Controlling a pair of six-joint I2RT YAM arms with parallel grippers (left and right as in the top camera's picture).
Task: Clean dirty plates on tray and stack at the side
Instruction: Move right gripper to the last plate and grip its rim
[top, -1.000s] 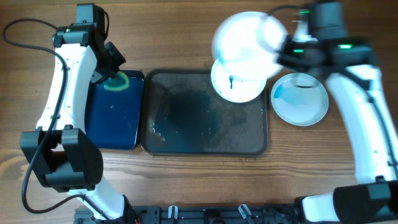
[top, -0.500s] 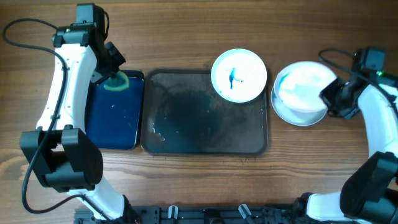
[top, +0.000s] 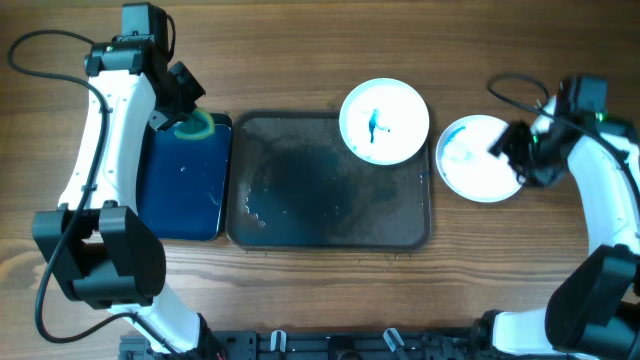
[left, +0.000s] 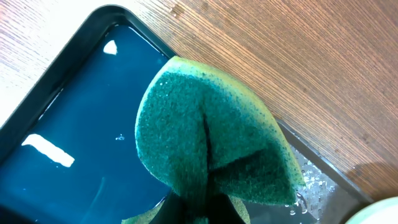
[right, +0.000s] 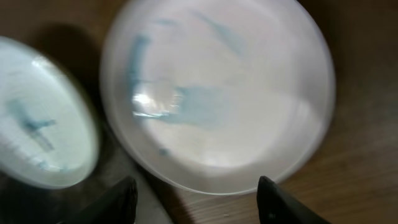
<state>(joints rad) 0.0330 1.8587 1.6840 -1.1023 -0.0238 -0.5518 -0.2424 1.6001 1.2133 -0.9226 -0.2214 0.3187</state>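
A white plate (top: 385, 121) with a teal streak lies at the back right corner of the dark tray (top: 300, 190). On the wood to the tray's right lies another white plate (top: 472, 160) with pale teal smears, filling the right wrist view (right: 217, 93). My right gripper (top: 510, 152) stands open at its right rim, and its fingers (right: 118, 202) are spread with nothing between them. My left gripper (top: 185, 118) is shut on a folded green sponge (left: 211, 137) over the small tray's far right corner.
The small glossy tray (top: 180, 190) holding blue water sits left of the dark tray, touching it. Water droplets dot the dark tray's bare floor. A black cable (top: 510, 90) loops behind the right arm.
My right gripper carried a white plate from above the tray to the right, set it on the plate lying there and opened. The left arm has barely moved.
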